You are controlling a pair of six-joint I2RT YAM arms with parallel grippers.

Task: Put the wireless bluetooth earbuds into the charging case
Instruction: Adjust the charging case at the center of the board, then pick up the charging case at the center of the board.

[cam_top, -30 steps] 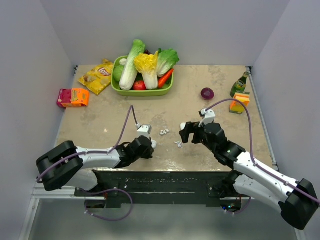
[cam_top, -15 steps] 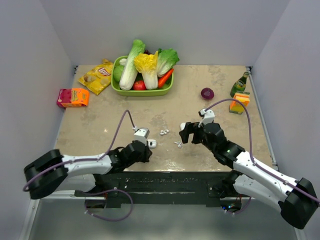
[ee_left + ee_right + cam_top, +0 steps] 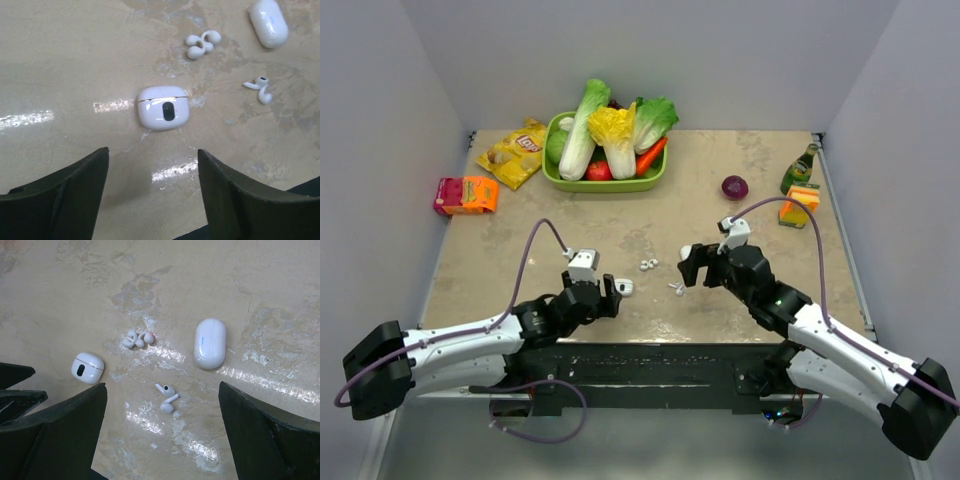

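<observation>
1. Left gripper [image 3: 152, 150]: fingers spread, nothing held, just short of the case [image 3: 163, 107] on the table. Right gripper [image 3: 162, 385]: also spread and empty, above the earbuds [image 3: 166, 396].
2. Step: pre-grasp, we reckon. The case lid looks shut, so next we pin it and open it.
3. Count: two earbuds lying together, one case, one long pill case [image 3: 210, 343], one curled white pair [image 3: 138, 339].

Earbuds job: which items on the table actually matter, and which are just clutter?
Job:
- stemmed earbuds
- charging case, squarish, with a dark oval

Clutter:
- looped white earbud pair
- pill-shaped case
- vegetable tray
- chips bag
- red onion
- bottle
- pink-orange carton
</observation>
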